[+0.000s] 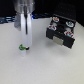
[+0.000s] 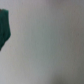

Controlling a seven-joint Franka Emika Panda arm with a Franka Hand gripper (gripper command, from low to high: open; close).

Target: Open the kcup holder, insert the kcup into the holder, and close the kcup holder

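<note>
One gripper (image 1: pixel 25 46) at green-topped kcup (image 1: pixel 21 48), kcup holder (image 1: pixel 61 31) apart

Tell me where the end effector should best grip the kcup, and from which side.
Best guess: from straight above, fingers across its round side walls. The kcup is small, low on the white table, well apart from the kcup holder, and the end effector hangs right at it. The pictures are too blurred to show its tilt.

I can't tell how the jaws stand; the kcup (image 1: pixel 22 48) is half hidden behind them, and the wrist view is a blur.
</note>
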